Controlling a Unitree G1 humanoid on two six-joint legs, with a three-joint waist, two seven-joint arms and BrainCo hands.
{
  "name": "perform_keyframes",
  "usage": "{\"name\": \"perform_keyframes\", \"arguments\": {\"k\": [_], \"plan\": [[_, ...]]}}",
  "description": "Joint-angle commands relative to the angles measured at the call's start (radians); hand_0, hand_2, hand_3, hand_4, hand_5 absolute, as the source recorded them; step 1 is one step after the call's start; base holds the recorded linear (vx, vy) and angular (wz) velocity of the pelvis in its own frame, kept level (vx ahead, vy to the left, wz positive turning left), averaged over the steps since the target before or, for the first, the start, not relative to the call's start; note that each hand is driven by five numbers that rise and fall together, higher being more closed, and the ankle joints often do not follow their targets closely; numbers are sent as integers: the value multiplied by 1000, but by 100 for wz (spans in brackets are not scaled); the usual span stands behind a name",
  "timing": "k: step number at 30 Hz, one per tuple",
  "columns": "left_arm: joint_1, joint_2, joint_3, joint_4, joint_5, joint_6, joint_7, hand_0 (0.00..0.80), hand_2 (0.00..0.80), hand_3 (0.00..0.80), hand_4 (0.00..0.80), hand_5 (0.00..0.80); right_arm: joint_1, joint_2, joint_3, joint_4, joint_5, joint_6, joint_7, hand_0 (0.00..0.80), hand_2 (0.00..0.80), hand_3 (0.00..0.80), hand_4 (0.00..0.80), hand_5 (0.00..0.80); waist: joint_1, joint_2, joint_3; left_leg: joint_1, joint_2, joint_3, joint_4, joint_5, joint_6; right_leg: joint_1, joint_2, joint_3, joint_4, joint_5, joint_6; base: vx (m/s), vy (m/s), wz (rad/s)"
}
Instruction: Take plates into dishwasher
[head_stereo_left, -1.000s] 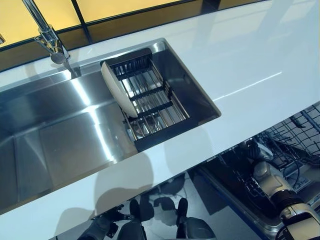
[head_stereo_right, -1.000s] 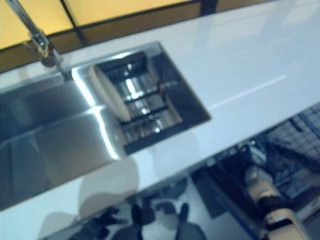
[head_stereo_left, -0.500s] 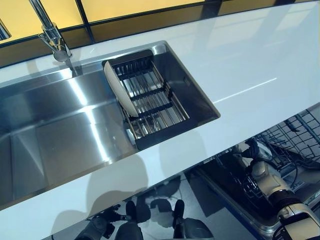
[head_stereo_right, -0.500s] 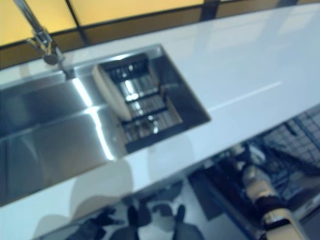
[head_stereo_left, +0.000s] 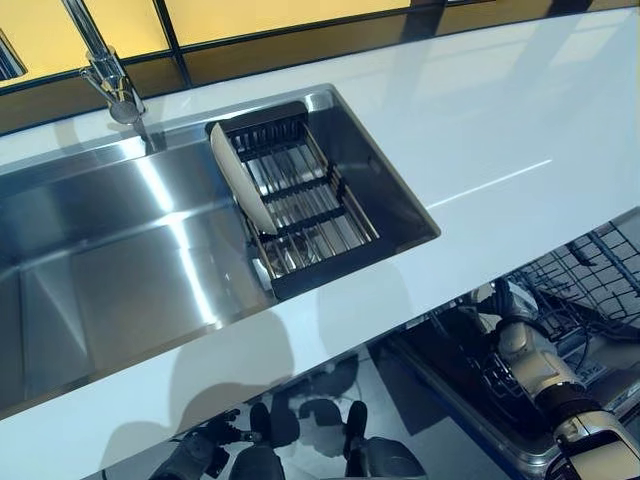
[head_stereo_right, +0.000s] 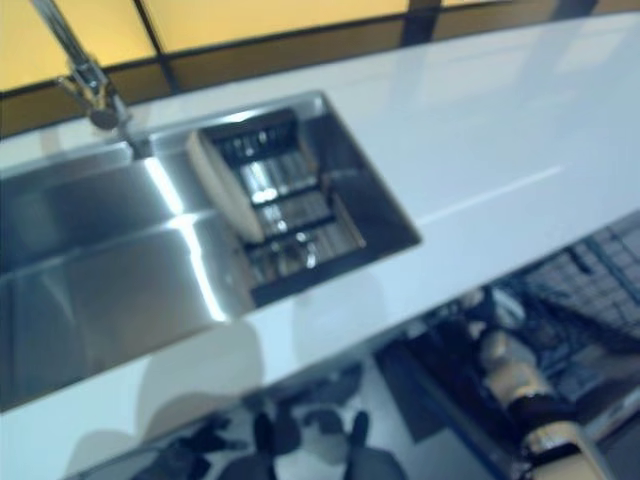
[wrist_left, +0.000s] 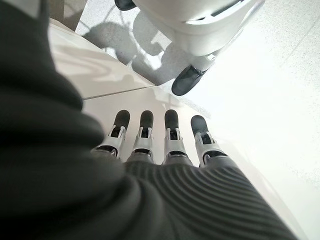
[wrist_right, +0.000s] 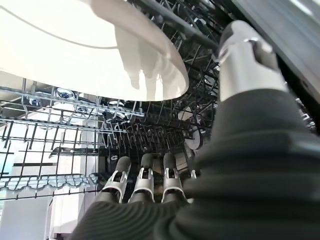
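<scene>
A cream plate (head_stereo_left: 238, 178) stands on edge at the left end of the dark wire basket (head_stereo_left: 305, 200) in the steel sink (head_stereo_left: 110, 260). Below the counter edge at the lower right, my right hand (head_stereo_left: 520, 345) reaches into the dishwasher rack (head_stereo_left: 590, 270). In the right wrist view a white plate (wrist_right: 65, 55) sits among the rack wires (wrist_right: 60, 130), with the hand's shadow on it. The fingers (wrist_right: 142, 182) are straight and apart from the plate, and the thumb (wrist_right: 245, 60) sticks out. My left hand (wrist_left: 170, 150) hangs low by the floor, fingers straight, holding nothing.
A tall faucet (head_stereo_left: 105, 75) rises behind the sink's far left. The white counter (head_stereo_left: 500, 130) stretches to the right of the sink. The pulled-out dishwasher rack lies below the counter's front edge at the right.
The view has shifted a little. My right hand stays at the dishwasher rack and the plate in the sink basket has not moved.
</scene>
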Motion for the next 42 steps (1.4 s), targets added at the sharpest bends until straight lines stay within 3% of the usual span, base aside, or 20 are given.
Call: {"name": "perform_keyframes", "arguments": {"k": [1,10,21,25,33,39,42], "plan": [[-83,15,-9,31,33,-28,28,0,0,0,0,0,-10,-28,-87,-96,53,-39,-49,0,0,0,0,0,16,12,-5,28,-2,104,3,-59,4,-1,42,28,23,-81,35,0,0,0],[-52,5,47,50,34,-40,43,0,0,0,0,0,174,4,-217,-266,101,-53,-68,0,0,0,0,0,-19,-9,-12,45,0,128,3,-71,13,-2,43,48,30,-84,40,6,27,-3],[-15,12,86,69,44,-47,42,0,0,0,0,0,341,28,-332,-226,122,-45,-54,0,0,0,0,0,-67,-25,-47,90,-18,167,3,-102,36,18,23,79,30,-76,60,34,87,-10],[-12,14,95,69,33,-41,44,0,0,0,0,0,371,20,-393,-263,182,-101,-82,0,0,0,0,0,-84,-24,-53,108,-23,182,3,-114,48,20,10,90,48,-77,71,29,112,-16],[3,-3,100,86,-1,-35,72,0,0,0,0,0,341,-50,-553,-551,315,-234,-139,0,0,0,0,0,-94,-23,-77,133,-44,192,3,-147,77,23,-10,103,73,-84,91,24,117,-10],[1,0,90,100,-7,-14,73,0,0,0,0,0,209,-117,-550,-695,530,-324,-118,0,0,0,0,0,-62,-25,-92,137,-56,180,3,-159,92,21,-29,87,103,-94,102,8,75,0],[-11,7,85,120,-11,-4,70,0,0,0,0,0,71,-150,-487,-761,630,-322,-48,0,0,0,0,0,-37,-27,-105,137,-62,167,3,-160,96,21,-41,72,123,-98,104,17,58,0]]}}
